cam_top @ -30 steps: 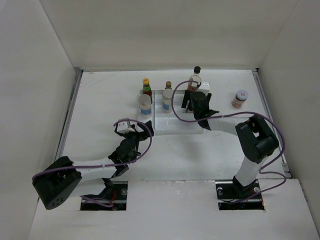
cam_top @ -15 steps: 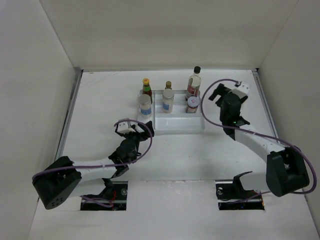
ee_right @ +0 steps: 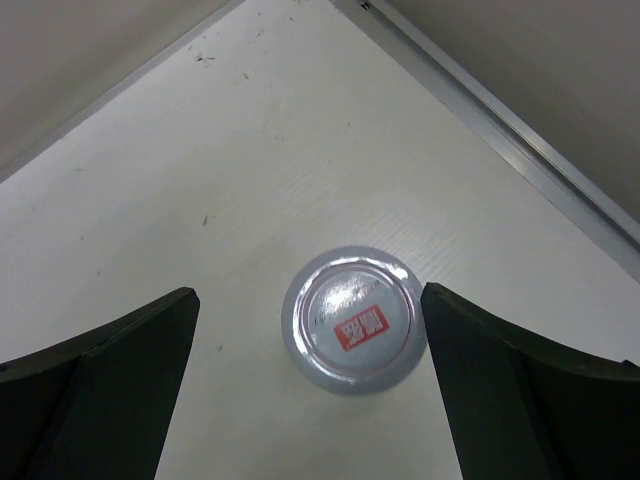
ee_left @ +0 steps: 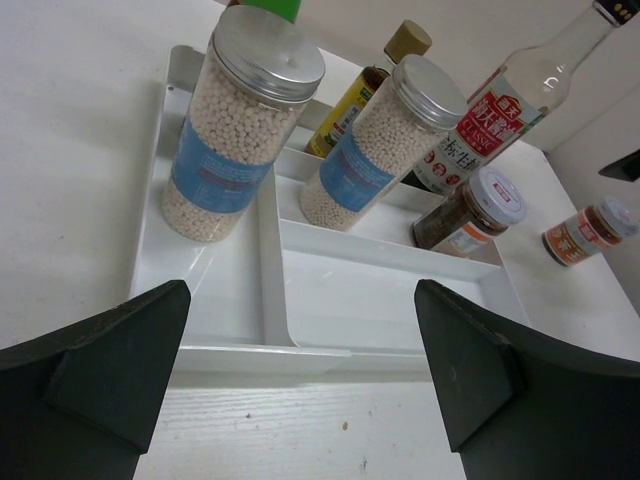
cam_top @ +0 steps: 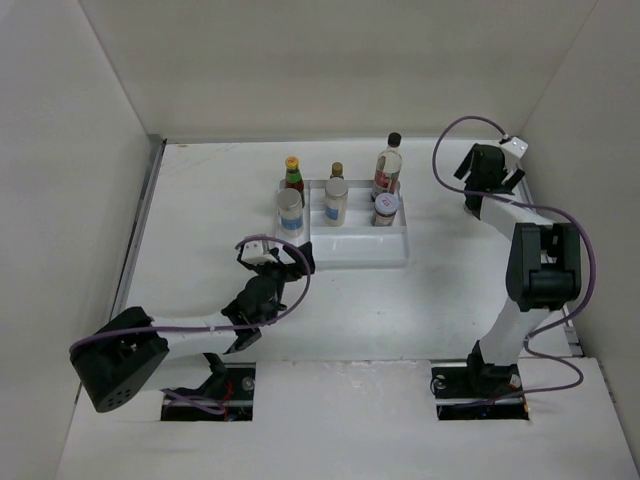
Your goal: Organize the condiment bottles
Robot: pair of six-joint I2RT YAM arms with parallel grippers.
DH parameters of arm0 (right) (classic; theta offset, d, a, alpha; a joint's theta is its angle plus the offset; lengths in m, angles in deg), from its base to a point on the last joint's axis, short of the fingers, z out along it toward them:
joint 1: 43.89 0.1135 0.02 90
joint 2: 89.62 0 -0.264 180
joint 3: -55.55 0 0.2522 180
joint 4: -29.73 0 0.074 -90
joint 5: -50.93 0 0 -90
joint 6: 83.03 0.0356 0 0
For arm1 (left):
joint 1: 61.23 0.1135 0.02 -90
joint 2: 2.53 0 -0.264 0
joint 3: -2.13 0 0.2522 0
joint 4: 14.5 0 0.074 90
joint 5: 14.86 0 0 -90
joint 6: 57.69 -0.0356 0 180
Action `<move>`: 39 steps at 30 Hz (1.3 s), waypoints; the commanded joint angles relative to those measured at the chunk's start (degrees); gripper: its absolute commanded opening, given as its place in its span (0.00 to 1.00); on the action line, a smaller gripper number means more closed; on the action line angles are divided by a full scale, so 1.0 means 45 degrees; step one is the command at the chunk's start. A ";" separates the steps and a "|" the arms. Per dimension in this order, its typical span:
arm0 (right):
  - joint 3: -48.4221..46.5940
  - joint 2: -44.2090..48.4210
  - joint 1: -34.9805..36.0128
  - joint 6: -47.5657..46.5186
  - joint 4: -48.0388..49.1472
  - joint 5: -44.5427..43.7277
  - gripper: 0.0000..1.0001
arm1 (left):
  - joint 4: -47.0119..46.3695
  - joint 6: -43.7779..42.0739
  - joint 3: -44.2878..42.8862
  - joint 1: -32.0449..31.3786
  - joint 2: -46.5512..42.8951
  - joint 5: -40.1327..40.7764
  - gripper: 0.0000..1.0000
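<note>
The white divided tray [cam_top: 355, 245] holds the condiment bottles: two white shakers [cam_top: 290, 212] [cam_top: 336, 201], a tiny brown bottle [cam_top: 337, 171], a yellow-capped red sauce bottle [cam_top: 293, 174], a tall clear black-capped bottle [cam_top: 389, 163] and a short white-lidded jar [cam_top: 386, 207]. My left gripper [cam_top: 272, 258] hangs open just in front of the tray [ee_left: 270, 262], facing the shakers [ee_left: 243, 120] [ee_left: 385, 140]. My right gripper [cam_top: 489, 170] is open above another short jar [ee_right: 353, 318], whose lid lies between the fingers [ee_right: 470, 370]. That jar [ee_left: 588, 232] stands on the table right of the tray.
The table's right rail [ee_right: 500, 130] and the side wall run close behind the loose jar. The tray's front compartments [ee_left: 390, 300] hold nothing. The back wall rises just behind the bottles.
My right arm has swung from the tray, where it left a short jar, out to the far right over the loose jar. Its jaws opened wider. The left gripper edged slightly forward.
</note>
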 commanded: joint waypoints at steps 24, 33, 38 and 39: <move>-0.0507 -0.0617 0.0015 -0.0793 -0.1215 -0.0210 0.56 | -0.0452 0.0322 -0.0309 0.0373 -0.0250 -0.0705 0.98; 0.1796 0.2096 0.0990 -0.0851 0.0544 -0.0815 0.51 | -0.0452 0.0342 -0.0329 0.0197 -0.0347 -0.0705 0.98; 0.3281 0.3386 0.2550 -0.0559 0.0721 -0.1029 0.52 | -0.0414 0.0342 -0.0270 -0.0056 -0.0815 -0.0588 0.98; 0.3574 0.3620 0.2980 -0.0481 0.0721 -0.1224 0.52 | -0.0375 0.0342 -0.0270 -0.0115 -0.0874 -0.0588 0.98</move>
